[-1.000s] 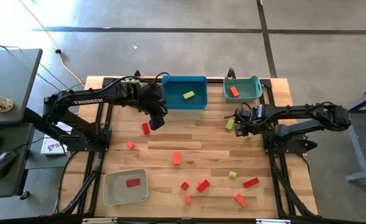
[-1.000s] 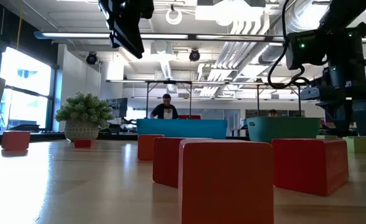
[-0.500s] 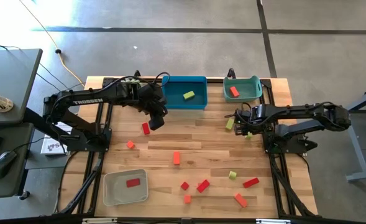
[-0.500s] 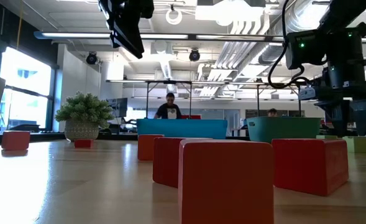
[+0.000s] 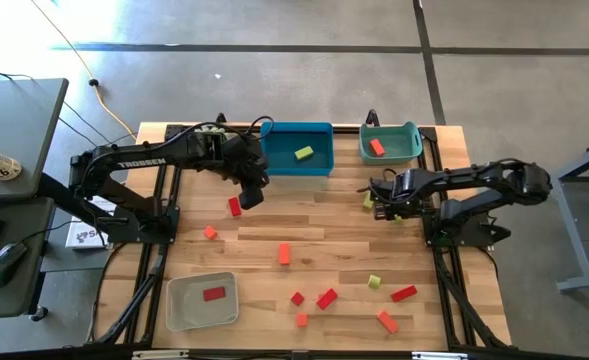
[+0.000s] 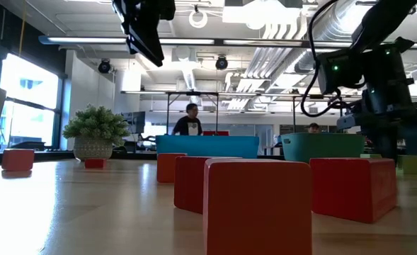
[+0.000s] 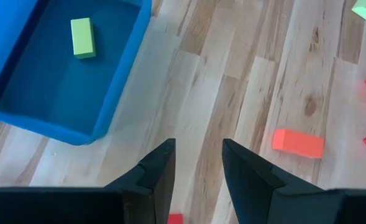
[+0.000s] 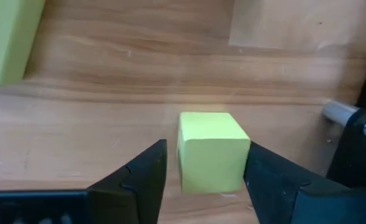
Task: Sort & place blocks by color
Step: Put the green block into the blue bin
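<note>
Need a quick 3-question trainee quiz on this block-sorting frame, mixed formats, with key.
1. True or false: the blue tray holds a red block.
2. The right claw straddles: A) a yellow-green cube B) an orange bar C) nothing
3. Fill in: the grey tray at the table's near left holds one ___ block.

Key: 1 false, it holds a yellow-green bar. 2 A, fingers on either side, not yet closed on it. 3 red.

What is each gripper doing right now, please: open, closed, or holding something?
Left gripper: open, empty, hanging above the table near the blue tray.
Right gripper: open, fingers either side of a yellow-green cube, not visibly clamped on it.
</note>
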